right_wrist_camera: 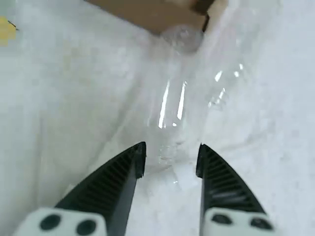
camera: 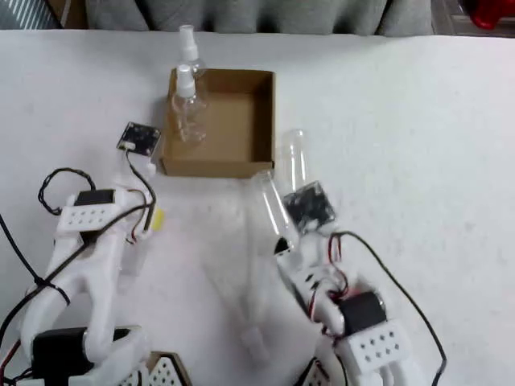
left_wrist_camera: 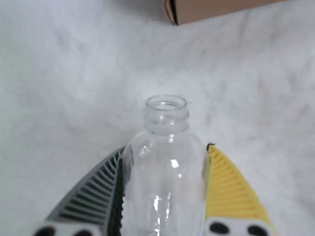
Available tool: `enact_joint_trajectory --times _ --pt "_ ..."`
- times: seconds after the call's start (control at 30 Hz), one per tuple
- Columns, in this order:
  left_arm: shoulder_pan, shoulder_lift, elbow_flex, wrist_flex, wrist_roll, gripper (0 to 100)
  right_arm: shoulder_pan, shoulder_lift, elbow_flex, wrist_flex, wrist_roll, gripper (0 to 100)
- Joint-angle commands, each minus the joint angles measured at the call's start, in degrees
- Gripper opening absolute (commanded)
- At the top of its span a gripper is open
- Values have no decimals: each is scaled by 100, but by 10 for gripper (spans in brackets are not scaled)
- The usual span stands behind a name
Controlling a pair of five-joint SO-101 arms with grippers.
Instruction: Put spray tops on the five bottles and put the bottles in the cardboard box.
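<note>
Left wrist view: the uncapped clear bottle [left_wrist_camera: 166, 118] sits pinched on both sides by my left pincer [left_wrist_camera: 165, 151], over the white table [left_wrist_camera: 59, 98] near a corner of the cardboard box [left_wrist_camera: 206, 9]. My right pincer [right_wrist_camera: 171, 147] is spread, with a second clear bottle [right_wrist_camera: 172, 105] lying just ahead of its tips. A spray-topped bottle [camera: 187, 108] is inside the box.

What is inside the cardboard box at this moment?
One clear bottle with a spray top stands inside the cardboard box, by its left wall. A second capped bottle is at the far wall; whether inside or behind is unclear.
</note>
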Motion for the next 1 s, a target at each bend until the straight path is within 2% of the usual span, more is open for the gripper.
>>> enact_joint_trajectory --times 0.0,0.1,0.17,0.27,0.37,0.47,0.6,0.67,0.83,0.97 --pt "-75 -48 -62 44 -62 21 453 1218 -826 84 -360 147" --pt "-75 -48 -62 44 -62 21 514 2211 -1354 374 -316 148" --pt "-75 -48 -62 44 -62 21 532 2695 -1767 699 316 149" --pt "-75 -48 -53 44 -62 21 734 3090 -2435 1349 2365 149" --pt "-75 -48 -53 44 -62 21 1051 3284 -2971 1516 4246 149" --pt "-75 -48 -53 35 -62 21 1270 3327 -3033 1525 5451 149" --pt "-75 -48 -53 18 -62 21 1270 3327 -2549 1789 7358 149" --pt "-75 -48 -53 0 -62 21 1226 3319 -2295 1982 8079 150" --pt "-48 -48 -62 0 -62 21 1103 3319 -2110 1833 8571 204" --pt "-66 -48 -62 0 -158 21 866 3371 -2110 1640 8686 230"
